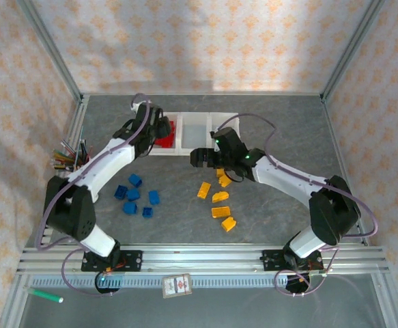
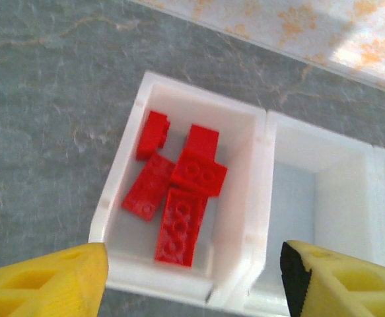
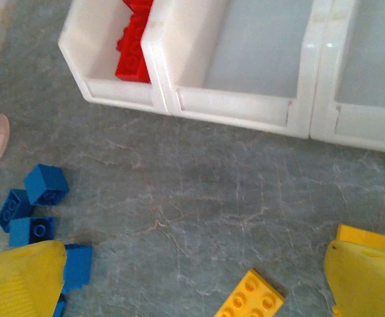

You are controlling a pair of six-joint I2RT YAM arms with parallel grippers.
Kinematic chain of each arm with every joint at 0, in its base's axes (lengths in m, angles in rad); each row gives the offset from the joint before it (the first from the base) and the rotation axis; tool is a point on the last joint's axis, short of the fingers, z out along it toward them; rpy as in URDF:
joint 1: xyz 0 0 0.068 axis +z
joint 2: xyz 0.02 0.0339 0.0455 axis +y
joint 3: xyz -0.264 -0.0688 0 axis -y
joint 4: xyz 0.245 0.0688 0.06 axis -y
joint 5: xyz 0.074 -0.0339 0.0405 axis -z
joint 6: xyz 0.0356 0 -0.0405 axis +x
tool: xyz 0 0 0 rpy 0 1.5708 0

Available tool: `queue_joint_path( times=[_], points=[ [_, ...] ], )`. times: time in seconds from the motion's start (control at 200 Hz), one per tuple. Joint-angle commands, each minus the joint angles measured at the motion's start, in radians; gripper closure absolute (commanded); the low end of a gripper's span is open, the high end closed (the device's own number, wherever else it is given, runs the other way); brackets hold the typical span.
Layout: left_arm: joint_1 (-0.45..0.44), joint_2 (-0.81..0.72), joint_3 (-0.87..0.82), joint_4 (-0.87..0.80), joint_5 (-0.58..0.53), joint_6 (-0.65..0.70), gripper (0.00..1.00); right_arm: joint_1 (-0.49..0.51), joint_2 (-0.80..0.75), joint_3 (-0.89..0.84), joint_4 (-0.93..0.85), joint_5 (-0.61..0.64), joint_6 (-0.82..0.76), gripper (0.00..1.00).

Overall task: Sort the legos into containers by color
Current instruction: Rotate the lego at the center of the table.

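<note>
Three joined white containers [image 1: 194, 145] stand in a row at the back of the table. The left one [image 2: 116, 198] holds several red legos [image 2: 179, 191]; the middle one [image 3: 238, 105] looks empty. My left gripper [image 2: 192, 284] hovers open over the left bin's near rim, with nothing between its yellow fingers [image 2: 53, 284]. It sits by the red bin [image 1: 159, 130] in the top view. Several blue legos [image 1: 134, 195] lie left of centre. Several orange-yellow legos [image 1: 220, 198] lie right of centre. My right gripper [image 1: 202, 157] is open above bare table [image 3: 195, 264], with an orange plate [image 3: 250, 302] just beside it.
A pink cup of pens [image 1: 69, 158] stands at the table's left edge, close to the left arm. A green marker [image 1: 45, 295] and a small card [image 1: 177, 285] lie on the front ledge beyond the rail. Metal frame posts rise at the back corners.
</note>
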Motion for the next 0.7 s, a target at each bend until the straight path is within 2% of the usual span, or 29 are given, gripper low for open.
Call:
queue_joint_path(
  times=[0.0, 0.16, 0.39, 0.571, 0.696],
  points=[
    [-0.029, -0.105, -0.116, 0.041, 0.074, 0.022, 0.25, 0.018, 0.004, 0.032, -0.082, 0.069, -0.007, 0.00],
    [-0.066, -0.220, -0.234, 0.033, 0.116, 0.011, 0.16, 0.064, 0.013, 0.016, -0.103, 0.111, 0.015, 0.00],
    [-0.078, -0.357, -0.395, 0.070, 0.202, -0.036, 0.01, 0.135, 0.067, 0.020, -0.128, 0.187, 0.067, 0.10],
    [-0.078, -0.432, -0.454, 0.065, 0.205, -0.064, 0.01, 0.177, 0.133, 0.042, -0.153, 0.224, 0.118, 0.18],
    [-0.078, -0.462, -0.474, 0.049, 0.195, -0.101, 0.01, 0.221, 0.171, 0.059, -0.191, 0.297, 0.151, 0.20]
  ],
)
